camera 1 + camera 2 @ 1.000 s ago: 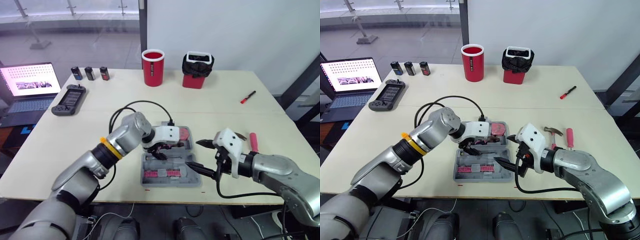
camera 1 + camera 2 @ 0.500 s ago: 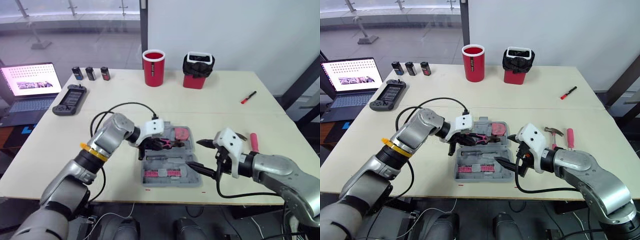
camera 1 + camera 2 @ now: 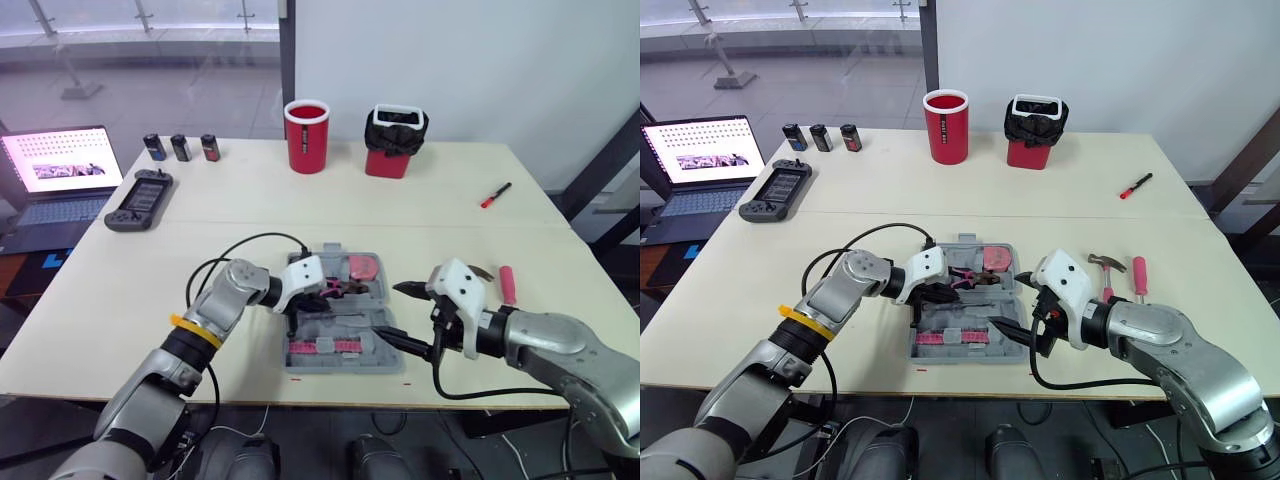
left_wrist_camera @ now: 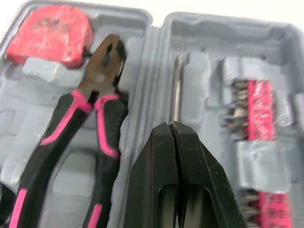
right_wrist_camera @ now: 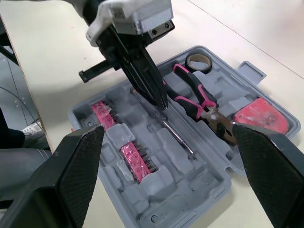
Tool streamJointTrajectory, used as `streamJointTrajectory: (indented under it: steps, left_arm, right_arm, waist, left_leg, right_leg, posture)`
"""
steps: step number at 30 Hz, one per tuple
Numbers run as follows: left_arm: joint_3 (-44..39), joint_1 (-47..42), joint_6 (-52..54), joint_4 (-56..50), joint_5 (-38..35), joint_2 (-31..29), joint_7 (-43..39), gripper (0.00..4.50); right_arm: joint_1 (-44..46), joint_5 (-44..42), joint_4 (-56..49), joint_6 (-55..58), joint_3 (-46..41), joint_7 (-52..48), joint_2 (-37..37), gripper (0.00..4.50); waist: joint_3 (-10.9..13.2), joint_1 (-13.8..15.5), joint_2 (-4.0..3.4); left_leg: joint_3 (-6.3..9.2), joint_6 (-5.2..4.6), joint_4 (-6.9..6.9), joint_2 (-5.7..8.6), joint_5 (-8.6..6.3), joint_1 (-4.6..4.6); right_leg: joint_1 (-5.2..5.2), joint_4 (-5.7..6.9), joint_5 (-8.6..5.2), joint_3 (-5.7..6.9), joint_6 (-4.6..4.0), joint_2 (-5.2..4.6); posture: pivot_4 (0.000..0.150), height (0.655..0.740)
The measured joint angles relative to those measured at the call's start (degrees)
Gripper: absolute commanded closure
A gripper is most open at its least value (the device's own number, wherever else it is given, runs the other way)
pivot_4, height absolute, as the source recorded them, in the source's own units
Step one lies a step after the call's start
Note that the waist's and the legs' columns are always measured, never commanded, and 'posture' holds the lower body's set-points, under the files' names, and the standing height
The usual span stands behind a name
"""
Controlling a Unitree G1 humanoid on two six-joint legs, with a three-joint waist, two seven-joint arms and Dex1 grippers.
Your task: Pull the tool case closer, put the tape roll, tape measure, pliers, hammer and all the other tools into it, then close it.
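Packing looks half done: your left gripper (image 4: 172, 126) hangs pinched shut over the tool case (image 3: 345, 368); your right gripper (image 3: 388, 310) fingers gape wide; hammer (image 3: 1106, 263) likely next.

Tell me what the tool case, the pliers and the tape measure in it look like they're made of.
Tool case: likely moulded plastic, matt grey, with shaped recesses for the tools.
Pliers: dark, dull metal head, probably steel; the black-and-pink grips look like rubber or plastic sleeves.
Tape measure: red housing, probably plastic, with a slight sheen.
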State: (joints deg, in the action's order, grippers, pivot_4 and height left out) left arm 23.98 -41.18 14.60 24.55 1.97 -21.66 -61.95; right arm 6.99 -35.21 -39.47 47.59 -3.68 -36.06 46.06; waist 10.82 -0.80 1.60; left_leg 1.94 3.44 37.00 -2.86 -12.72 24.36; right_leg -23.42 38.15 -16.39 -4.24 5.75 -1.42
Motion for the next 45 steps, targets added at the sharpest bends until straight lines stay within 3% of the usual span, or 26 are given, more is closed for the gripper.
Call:
streamJointTrajectory:
  steps: [9, 16, 25, 33, 36, 42, 45]
  left_arm:
    - [0.83, 0.55, -7.26, 5.13, 3.14, 2.89, 1.90, 4.45]
    - [1.22, 0.86, -10.30, 8.89, 5.01, 5.18, 4.78, 4.45]
    - [2.94, 0.67, -10.70, 9.29, 7.72, 4.95, 5.58, 4.45]
    - [-0.79, 0.21, -7.20, 8.05, 4.30, 2.31, 3.12, 4.45]
    - [-6.01, 0.18, -2.14, 1.16, 0.00, -1.14, 1.56, 4.45]
    - [-21.63, 0.96, 16.02, -20.40, -16.23, -7.88, -0.71, 4.45]
    - [-27.76, 10.68, 19.69, -27.00, -22.59, -14.62, -3.73, 4.45]
  right_arm:
    - [-0.59, 0.00, -0.90, 0.81, -1.29, 0.01, 0.03, 0.00]
    - [-0.66, -0.02, -0.92, 0.93, -1.44, 0.06, 0.02, 0.00]
    - [-0.75, -0.04, -0.95, 0.95, -2.39, 0.01, 0.08, 0.00]
    - [-0.88, -0.08, -0.94, 0.94, -2.86, -0.39, 0.09, 0.00]
    - [-1.31, -0.16, -0.68, 0.94, -4.89, -0.44, 0.14, 0.00]
    - [-4.92, -0.88, 0.53, 0.83, -10.95, -0.76, 0.75, 0.00]
    - [-11.50, 0.74, 2.39, -0.10, -15.66, -1.99, 2.51, 0.00]
  waist:
    - [-0.12, 0.33, -0.17]
    - [-0.54, 1.23, -0.32]
    - [-2.00, 1.00, -0.55]
    - [-1.73, -0.14, -0.49]
    - [-1.21, -0.42, -0.41]
    - [-1.09, -0.07, -0.48]
    - [-1.09, -0.64, -0.48]
  left_leg:
    - [0.00, 0.00, 0.05, 0.05, 0.00, -0.17]
    - [-0.01, -0.02, 0.02, 0.12, -0.04, -0.94]
    - [-0.05, -0.16, -0.08, 0.11, -0.13, -1.01]
    - [-0.07, -0.16, -0.16, 0.08, -0.13, -0.83]
    - [-0.07, -0.17, -0.29, 0.03, -0.13, -0.78]
    - [-0.09, -0.17, -0.79, 0.09, -0.13, -0.87]
    - [-0.12, -0.23, -0.99, 0.04, -0.17, -0.92]
  right_leg:
    - [0.27, -0.04, 0.00, -0.01, -0.01, -0.04]
    - [1.18, -0.35, -0.15, -0.09, -0.24, -0.09]
    - [1.19, -0.44, -0.16, -0.18, -0.26, -0.07]
    - [0.91, -0.43, -0.15, -0.20, -0.26, -0.03]
    - [0.75, -0.37, -0.14, -0.22, -0.25, 0.03]
    - [0.69, -0.40, -0.12, -0.22, 0.11, -0.02]
    - [0.60, -0.40, -0.20, -0.23, 0.05, 0.01]
  posture:
    - [0.150, 0.7387]
    - [0.150, 0.7387]
    - [0.150, 0.7387]
    - [0.150, 0.7387]
    - [0.150, 0.7387]
    - [0.150, 0.7387]
    - [0.150, 0.7387]
